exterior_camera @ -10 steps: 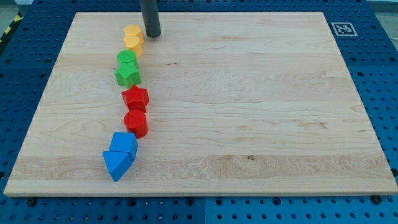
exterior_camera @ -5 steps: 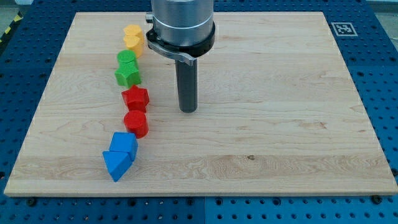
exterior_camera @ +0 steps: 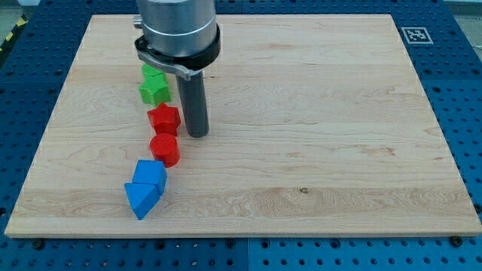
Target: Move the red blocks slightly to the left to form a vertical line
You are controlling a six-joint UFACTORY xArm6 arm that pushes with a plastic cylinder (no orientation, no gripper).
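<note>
Right, my tip (exterior_camera: 196,135) sits just beside the red star block (exterior_camera: 164,118), on its right w/ small gap; red round block (exterior_camera: 164,149) below-left; no fingers, nothing held.

My tip (exterior_camera: 197,135) rests on the worktop at the near end of the upright dark rod, under the grey wrist housing (exterior_camera: 177,30).

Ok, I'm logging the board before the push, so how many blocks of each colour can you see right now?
Red: 2, a star and a cylinder
Green: 2, a star and one partly hidden
Blue: 2
Yellow: 0 visible; the arm covers that spot
Total: 6
My tip sits right of the red blocks.
</note>
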